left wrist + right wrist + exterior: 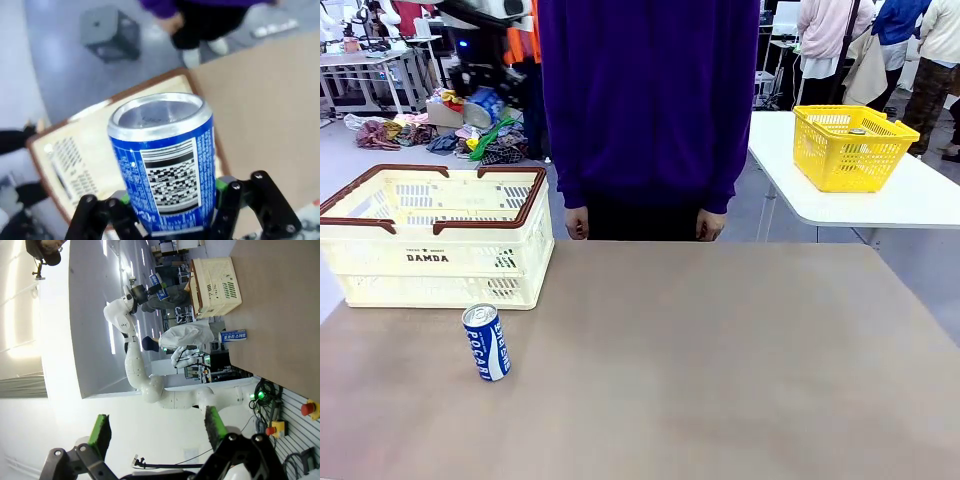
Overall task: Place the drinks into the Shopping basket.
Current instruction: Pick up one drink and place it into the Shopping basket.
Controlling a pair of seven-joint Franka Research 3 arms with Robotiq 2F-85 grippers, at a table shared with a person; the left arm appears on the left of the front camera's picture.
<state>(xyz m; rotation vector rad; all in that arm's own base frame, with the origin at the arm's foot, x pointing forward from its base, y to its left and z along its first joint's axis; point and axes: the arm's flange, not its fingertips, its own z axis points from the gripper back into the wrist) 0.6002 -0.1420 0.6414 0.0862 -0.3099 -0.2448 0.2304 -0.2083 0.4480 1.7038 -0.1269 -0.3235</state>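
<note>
L fingers (226, 206) squeeze blue can (165, 165), up over white basket (380, 265). 2nd blue can (486, 342) stands on desk (720, 380) just by basket. R fingers (101, 432) spread wide, hold nothing.

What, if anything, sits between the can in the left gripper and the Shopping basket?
Nothing visible. The left gripper holds the blue can in its fingers, and in the left wrist view the Shopping basket lies open right behind the can, with no object between them.

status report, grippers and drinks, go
Left gripper shut on blue Pocari can, over Shopping basket. Right gripper open, empty. Second Pocari can standing on table before basket. Person's hands at far edge.
</note>
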